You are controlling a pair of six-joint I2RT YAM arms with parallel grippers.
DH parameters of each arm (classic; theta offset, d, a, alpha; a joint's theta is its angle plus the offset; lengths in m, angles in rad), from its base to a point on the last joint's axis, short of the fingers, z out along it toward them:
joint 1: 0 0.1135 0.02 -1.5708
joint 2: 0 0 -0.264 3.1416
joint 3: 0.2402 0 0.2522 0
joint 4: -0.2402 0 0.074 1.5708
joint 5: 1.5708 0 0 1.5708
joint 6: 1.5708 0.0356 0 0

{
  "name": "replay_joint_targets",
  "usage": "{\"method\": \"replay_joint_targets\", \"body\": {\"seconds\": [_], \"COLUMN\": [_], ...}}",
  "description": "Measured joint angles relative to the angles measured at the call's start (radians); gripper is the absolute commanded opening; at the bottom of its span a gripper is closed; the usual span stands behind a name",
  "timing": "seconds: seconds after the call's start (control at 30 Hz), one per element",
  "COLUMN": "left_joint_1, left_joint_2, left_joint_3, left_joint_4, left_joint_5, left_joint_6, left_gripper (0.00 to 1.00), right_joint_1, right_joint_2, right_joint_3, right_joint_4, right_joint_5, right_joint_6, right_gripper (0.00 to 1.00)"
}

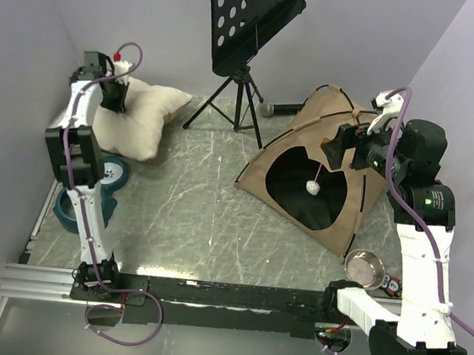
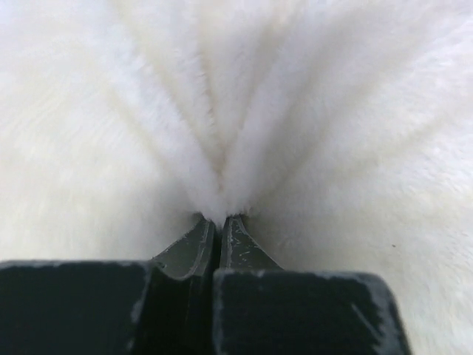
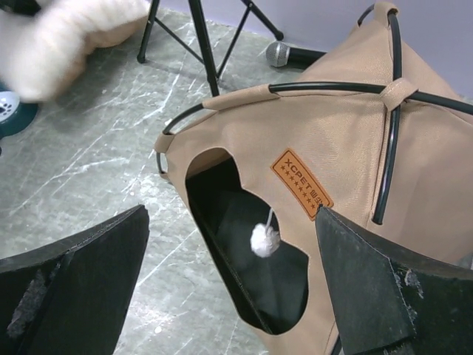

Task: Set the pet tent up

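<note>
The pet tent (image 1: 306, 125) is seen standing on the tabletop (image 1: 192, 198), right of centre in the top view. Its dark opening (image 1: 293, 171) is turned toward the lower edge of the frame, and a white pom-pom (image 1: 311, 186) is hung inside it. Black poles (image 3: 325, 87) are crossed over the tan fabric, and an orange label patch (image 3: 301, 184) is sewn beside the opening, as shown in the right wrist view. The right fingers (image 3: 81, 274) are spread wide with nothing grasped, and are held above the tent's right side; whether the fabric is touched cannot be told. In the upper left of the top view the cream-white pillow (image 1: 145, 121) is laid near the left wall, well apart from the tent. The left fingers (image 2: 194, 248) are clenched on a pinch of the pillow's fur, which is puckered into folds at their tips. A black music stand (image 1: 249, 18) is set at the top centre, and a microphone (image 1: 270, 108) is laid just beside the tent's upper left edge. A metal bowl (image 1: 364, 267) is placed near the tent's lower right corner, and teal round things (image 1: 117, 173) are found at the left edge, below the pillow
</note>
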Motion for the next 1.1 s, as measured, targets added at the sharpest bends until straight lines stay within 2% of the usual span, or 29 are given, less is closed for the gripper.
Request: {"method": "replay_joint_targets", "body": {"seconds": [0.43, 0.77, 0.83, 0.93, 1.0, 1.1], "left_joint_1": [0.006, -0.040, -0.106, -0.299, -0.454, -0.611], "left_joint_2": [-0.506, -0.903, -0.990, -1.131, -1.209, -1.254], "left_joint_3": [-0.057, -0.593, -0.691, -0.786, -0.804, -0.803], "left_joint_4": [-0.171, -0.467, -0.518, -0.556, -0.557, -0.510], "left_joint_5": [0.171, 0.312, 0.336, 0.375, 0.423, 0.481], "left_joint_6": [0.174, 0.431, 0.479, 0.511, 0.491, 0.421], "left_gripper": [0.01, 0.01, 0.01, 0.01, 0.01, 0.01], "right_joint_1": [0.000, 0.000, 0.000, 0.000, 0.000, -0.002], "right_joint_2": [-0.034, -0.041, -0.049, -0.063, -0.079, -0.111], "right_joint_3": [0.000, 0.031, 0.031, 0.031, 0.031, 0.031], "right_joint_4": [-0.010, -0.119, -0.146, -0.193, -0.213, -0.229], "right_joint_5": [-0.024, -0.055, -0.060, -0.087, -0.097, -0.083], "right_joint_6": [-0.005, -0.053, -0.062, -0.076, -0.083, -0.087], "right_gripper": [1.00, 1.00, 1.00, 1.00, 1.00, 1.00]}}
